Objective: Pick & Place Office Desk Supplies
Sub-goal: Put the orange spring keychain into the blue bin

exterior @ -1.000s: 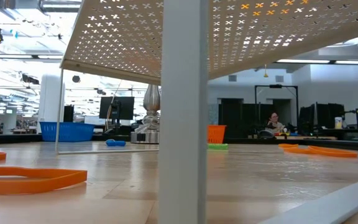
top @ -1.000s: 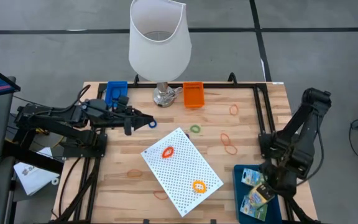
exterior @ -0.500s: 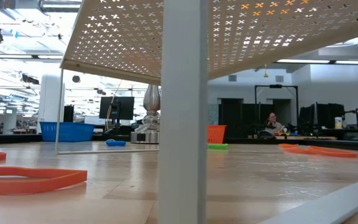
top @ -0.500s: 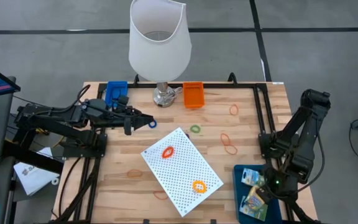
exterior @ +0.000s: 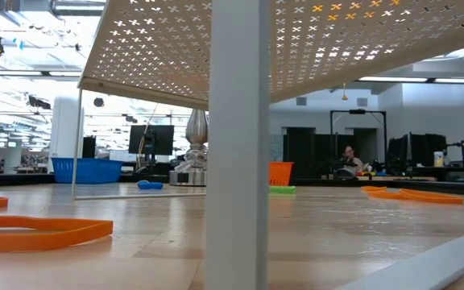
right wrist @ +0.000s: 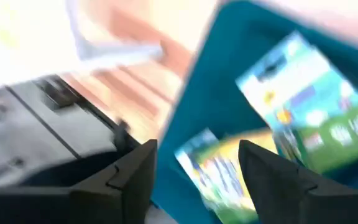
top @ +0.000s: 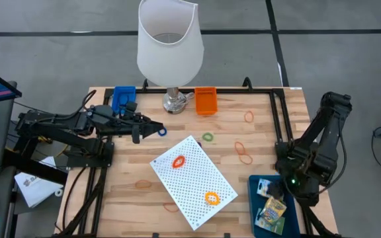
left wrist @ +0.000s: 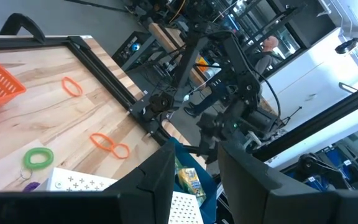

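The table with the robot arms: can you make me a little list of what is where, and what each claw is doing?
left gripper: hovering over the table's back left, holding nothing
right gripper: open, above the teal tray at the front right
in the tray: three colourful printed boxes, one lying partly over another
middle of table: white perforated board with two orange rings on it
loose on the wood: small blue ring, green ring, orange rubber bands
back edge: blue bin, orange bin, white lamp
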